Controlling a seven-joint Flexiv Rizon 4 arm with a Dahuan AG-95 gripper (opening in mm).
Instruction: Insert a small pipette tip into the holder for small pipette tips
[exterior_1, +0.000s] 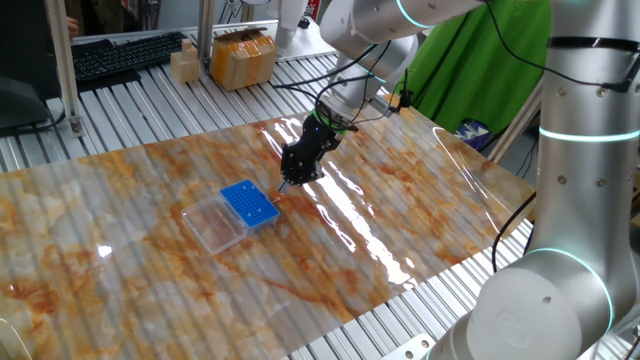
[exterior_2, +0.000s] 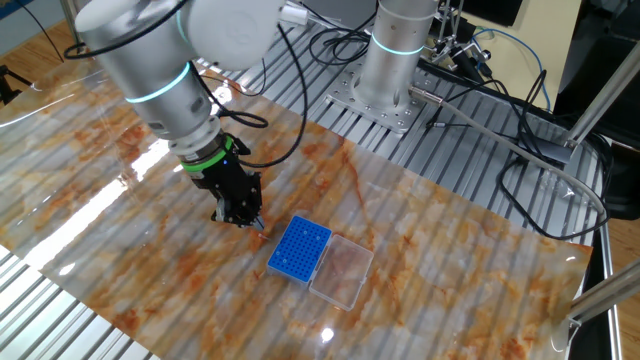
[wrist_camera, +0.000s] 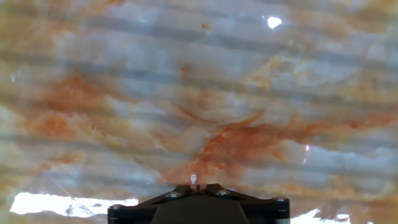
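The bright blue holder (exterior_1: 248, 204) with a grid of tiny holes stands on the marbled table; it also shows in the other fixed view (exterior_2: 299, 249). My gripper (exterior_1: 287, 181) hangs a short way to the right of it and above the table, also seen in the other fixed view (exterior_2: 247, 220). In the hand view the jaws (wrist_camera: 194, 184) are closed together, and a tiny pale pipette tip (wrist_camera: 193, 180) sticks out between them, pointing at bare table. The holder is out of the hand view.
A clear, colourless plastic tray (exterior_1: 213, 225) lies against the holder's near side, also seen in the other fixed view (exterior_2: 341, 271). A cardboard box (exterior_1: 243, 57) and a keyboard (exterior_1: 125, 54) sit beyond the table's far edge. Cables hang from the arm.
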